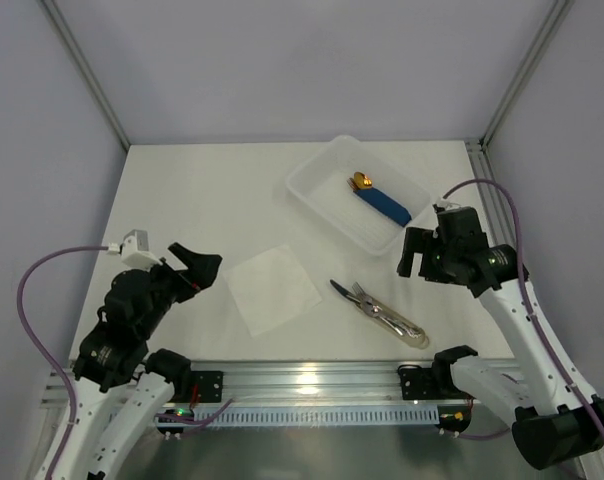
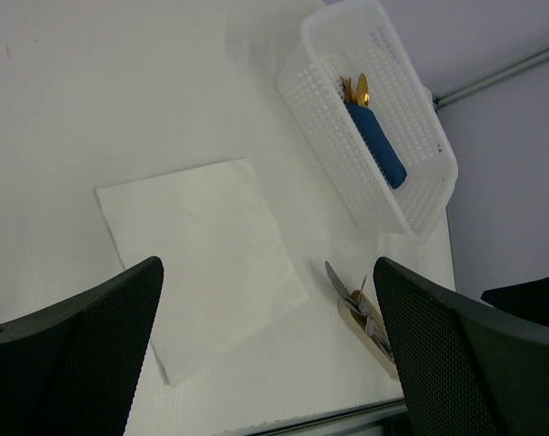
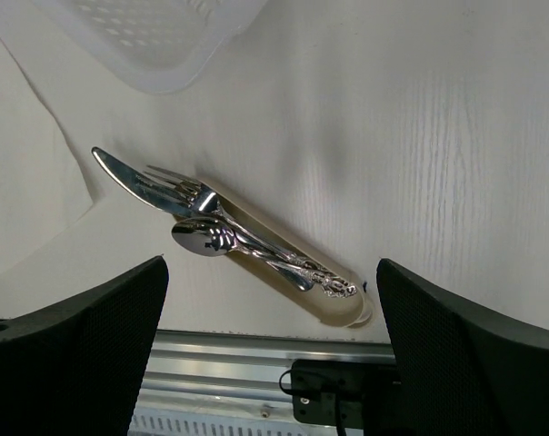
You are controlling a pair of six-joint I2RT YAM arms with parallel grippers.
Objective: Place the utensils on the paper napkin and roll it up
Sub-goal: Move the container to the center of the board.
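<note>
status: task not yet begun, as far as can be seen. left gripper: jaws spread wide, holding nothing, hanging above the surface. right gripper: jaws likewise spread wide and empty, clear of everything. the paper napkin lies flat and unrolled just off the left gripper's inner side; in the left wrist view it sits ahead of and between that gripper's fingers, one corner pointing toward the arm bases. nothing rests on it. the utensils, namely a knife, a fork and a spoon bunched together, lie below the right gripper and a little toward the arm bases, framed between its fingers in the right wrist view. they rest on a beige sleeve, handles toward the near rail, with the knife tip pointing at the napkin and ending just beside its nearest corner; contact cannot be confirmed. beyond the right gripper, on its inner side, stands a white tray holding gold cutlery rolled in a blue napkin, which is not part of the job. outstanding: lift the bunch off the sleeve, lay it on the napkin, then roll the sheet around it. judgement: the right gripper is better placed for the pick, and the slim, shiny bunch may slip or scatter if pinched off-centre.
</note>
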